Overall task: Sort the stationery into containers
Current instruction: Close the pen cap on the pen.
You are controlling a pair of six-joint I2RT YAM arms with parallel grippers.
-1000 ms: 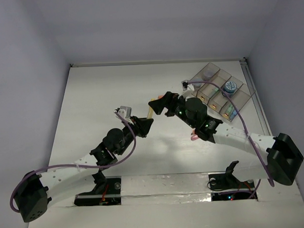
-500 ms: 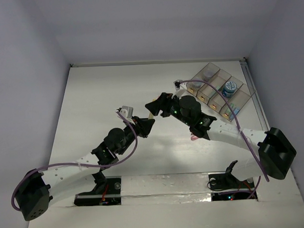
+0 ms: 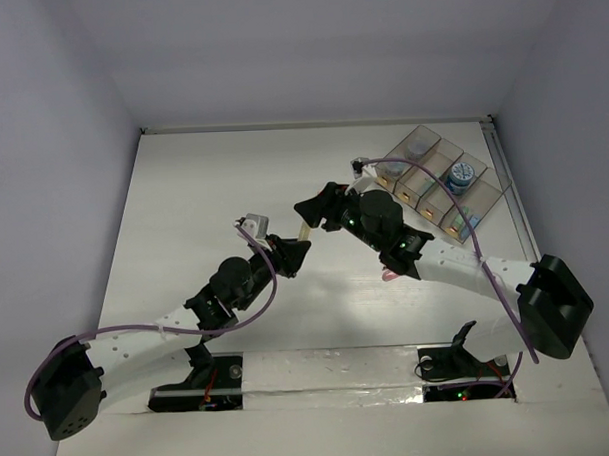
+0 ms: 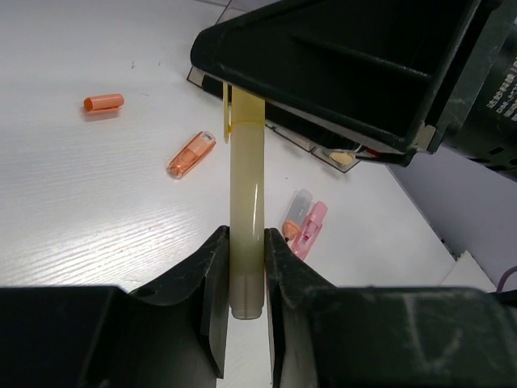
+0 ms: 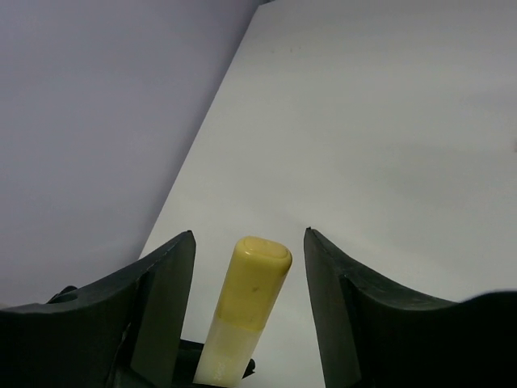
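Note:
A yellow stick [image 4: 246, 194] with a darker yellow cap [image 5: 257, 279] is held up off the table between the two arms [image 3: 303, 231]. My left gripper [image 4: 246, 242] is shut on its pale lower end. My right gripper [image 5: 249, 238] stands open around the cap end, one finger [image 5: 171, 299] on each side with a gap to the cap. The containers [image 3: 481, 204], a row of clear brownish bins, sit at the far right with a blue roll [image 3: 459, 180] inside. More stationery lies on the table: two orange stubs [image 4: 103, 102] [image 4: 191, 154] and a pink piece [image 4: 311, 226].
The right arm's black body [image 4: 339, 65] hangs close over the stick's top in the left wrist view. A pink piece [image 3: 389, 275] lies under the right arm. White walls close off the table at the back and on both sides.
My right gripper has slid left over the cap end of the yellow stick and its jaws have narrowed around it. My left gripper keeps its hold and has barely moved.

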